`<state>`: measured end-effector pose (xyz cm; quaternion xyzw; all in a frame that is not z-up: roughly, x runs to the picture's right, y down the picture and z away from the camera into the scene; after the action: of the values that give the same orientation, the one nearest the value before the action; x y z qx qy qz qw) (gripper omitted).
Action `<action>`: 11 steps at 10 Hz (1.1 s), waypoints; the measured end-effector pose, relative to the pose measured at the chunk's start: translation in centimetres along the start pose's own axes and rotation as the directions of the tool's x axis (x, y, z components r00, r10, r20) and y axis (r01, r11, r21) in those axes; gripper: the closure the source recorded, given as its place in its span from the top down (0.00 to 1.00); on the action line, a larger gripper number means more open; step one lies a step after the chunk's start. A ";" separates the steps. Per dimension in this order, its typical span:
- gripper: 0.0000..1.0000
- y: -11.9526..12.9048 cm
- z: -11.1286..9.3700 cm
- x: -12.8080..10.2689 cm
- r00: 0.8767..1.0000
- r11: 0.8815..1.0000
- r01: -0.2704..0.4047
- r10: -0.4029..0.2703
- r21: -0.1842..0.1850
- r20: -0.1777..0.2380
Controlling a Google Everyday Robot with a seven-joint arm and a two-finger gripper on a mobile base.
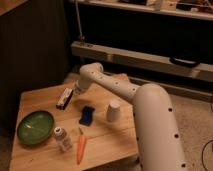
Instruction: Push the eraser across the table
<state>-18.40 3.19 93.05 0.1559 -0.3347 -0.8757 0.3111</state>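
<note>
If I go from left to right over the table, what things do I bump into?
Green bowl → eraser → blue block → white cup. The gripper is at the eraser's far end. The bottle and carrot overlap those, so I left them out.

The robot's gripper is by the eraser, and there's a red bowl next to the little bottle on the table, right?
Not quite: the bowl is green, not red, as the camera view shows. The rest is right: it sits next to the little bottle on the table, and the gripper is by the eraser.
</note>
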 end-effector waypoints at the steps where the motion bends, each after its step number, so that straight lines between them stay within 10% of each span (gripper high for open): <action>1: 0.02 0.3 0.3 0.3 1.000 1.000 -0.001 0.001 -0.002 0.001; 11: 0.02 -0.7 3.3 4.5 0.998 0.998 0.055 -0.055 0.039 -0.004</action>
<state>-23.70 2.24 94.66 0.1724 -0.3471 -0.8770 0.2840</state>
